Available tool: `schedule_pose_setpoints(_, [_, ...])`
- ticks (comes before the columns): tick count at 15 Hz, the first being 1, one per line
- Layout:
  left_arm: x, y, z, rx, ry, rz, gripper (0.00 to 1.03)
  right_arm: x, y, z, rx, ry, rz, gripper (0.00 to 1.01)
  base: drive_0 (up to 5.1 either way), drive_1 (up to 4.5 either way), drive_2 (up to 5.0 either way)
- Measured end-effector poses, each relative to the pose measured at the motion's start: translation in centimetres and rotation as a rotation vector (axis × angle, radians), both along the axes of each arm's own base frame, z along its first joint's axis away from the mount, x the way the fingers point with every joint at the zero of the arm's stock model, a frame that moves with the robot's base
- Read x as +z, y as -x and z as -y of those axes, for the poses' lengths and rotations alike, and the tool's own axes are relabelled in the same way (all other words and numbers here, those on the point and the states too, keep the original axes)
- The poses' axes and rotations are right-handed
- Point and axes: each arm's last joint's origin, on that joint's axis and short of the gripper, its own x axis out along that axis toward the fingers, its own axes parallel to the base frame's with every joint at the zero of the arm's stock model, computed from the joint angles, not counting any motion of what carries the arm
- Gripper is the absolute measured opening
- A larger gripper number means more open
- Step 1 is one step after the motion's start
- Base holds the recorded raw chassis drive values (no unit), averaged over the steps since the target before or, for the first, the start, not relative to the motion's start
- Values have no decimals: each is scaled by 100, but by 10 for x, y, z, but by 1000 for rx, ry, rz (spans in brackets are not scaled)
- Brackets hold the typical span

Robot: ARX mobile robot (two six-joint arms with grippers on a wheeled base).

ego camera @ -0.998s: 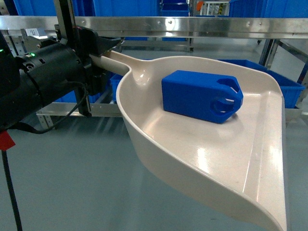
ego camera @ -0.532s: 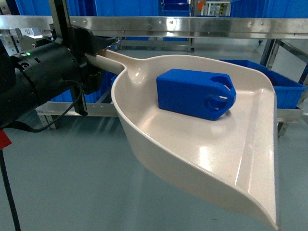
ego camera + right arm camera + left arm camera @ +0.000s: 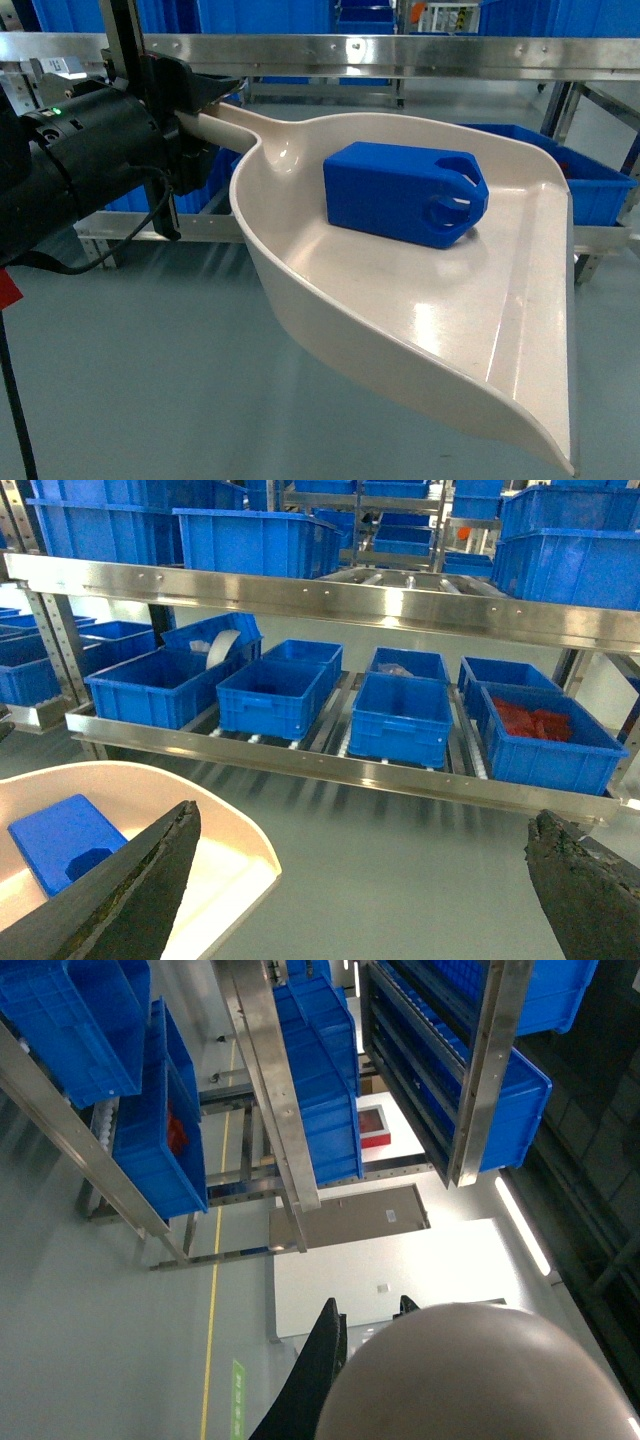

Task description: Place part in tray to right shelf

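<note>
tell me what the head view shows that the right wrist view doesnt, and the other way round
Only the head view shows the left gripper holding the tray's handle, and the part's notched end.

Only the right wrist view shows the right gripper with its fingers spread wide and empty, and the shelf's row of blue crates.

Both show the blue part lying inside the cream tray.

The head camera looks forward and slightly down, close over the tray (image 3: 420, 330) with the part (image 3: 400, 195) in it. The left wrist camera sits rolled sideways behind the tray's back (image 3: 470, 1380), facing shelves. The right wrist camera faces the shelf (image 3: 330, 590), sharing tray (image 3: 230, 870) and part (image 3: 65, 840) with the head view.
</note>
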Motion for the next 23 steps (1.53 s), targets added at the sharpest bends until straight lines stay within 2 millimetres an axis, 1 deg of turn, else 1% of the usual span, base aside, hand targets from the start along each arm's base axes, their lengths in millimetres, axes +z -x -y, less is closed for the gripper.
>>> schedule_pose_setpoints(23, [0, 0, 0, 2, 0, -2, 12, 0, 0, 0, 0, 0, 0, 98, 0, 0, 0])
